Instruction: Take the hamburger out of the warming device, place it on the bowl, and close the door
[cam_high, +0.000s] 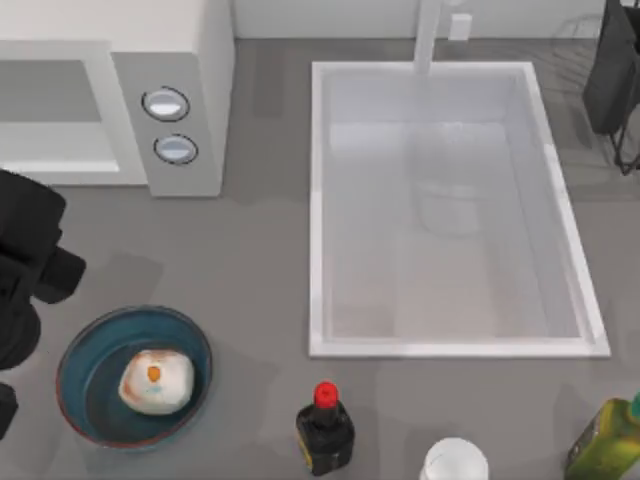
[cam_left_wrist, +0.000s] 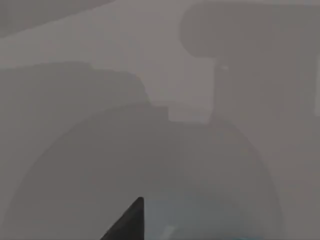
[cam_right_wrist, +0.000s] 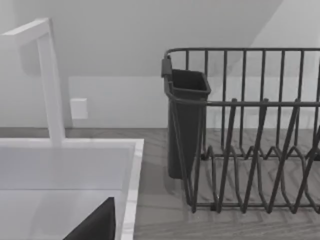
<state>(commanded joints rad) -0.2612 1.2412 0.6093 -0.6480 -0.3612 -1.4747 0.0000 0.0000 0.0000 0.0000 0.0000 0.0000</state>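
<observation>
The hamburger already sits inside the bowl at the near left of the tabletop; the microwave stands at the far left with its cavity looking open, and I can't make out the door from above. My left arm hangs at the left edge between bowl and microwave; whether its claw is released or clenched I cannot tell. My right arm is parked far right by the dish rack, its claw's state equally unclear. What's left, I judge, is the door; a stiff, light hinged panel, best pushed flat near its free edge or by the bar handle, not pinched; smooth plastic may slip under a glancing touch.
</observation>
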